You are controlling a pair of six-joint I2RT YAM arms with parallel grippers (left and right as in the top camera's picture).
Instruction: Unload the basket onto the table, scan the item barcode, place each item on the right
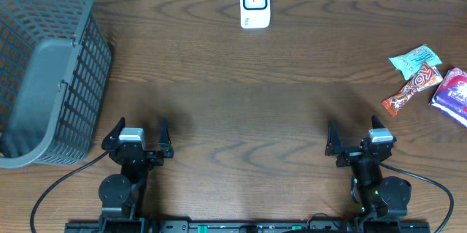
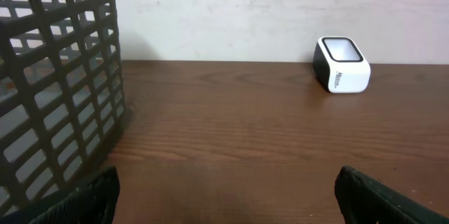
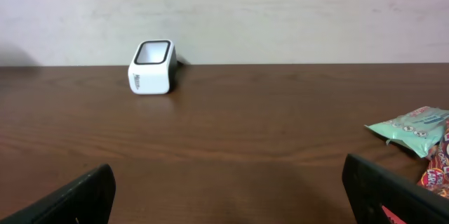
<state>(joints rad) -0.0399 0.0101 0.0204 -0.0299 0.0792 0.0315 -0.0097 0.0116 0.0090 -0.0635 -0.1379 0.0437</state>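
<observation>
At the bottom of the overhead frame, the left claw (image 1: 140,126) and right claw (image 1: 352,125) both stand wide open, holding nothing, over the brown surface (image 1: 241,94). At the right edge lie an orange bar (image 1: 412,90), a teal packet (image 1: 416,60) and a purple packet (image 1: 454,94). A grey basket (image 1: 91,72) fills the upper left. The white scanner (image 1: 255,3) stands at top centre.

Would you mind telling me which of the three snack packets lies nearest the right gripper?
The orange-red bar wrapper is closest; the teal packet lies farther back, and the purple packet farther right.
</observation>
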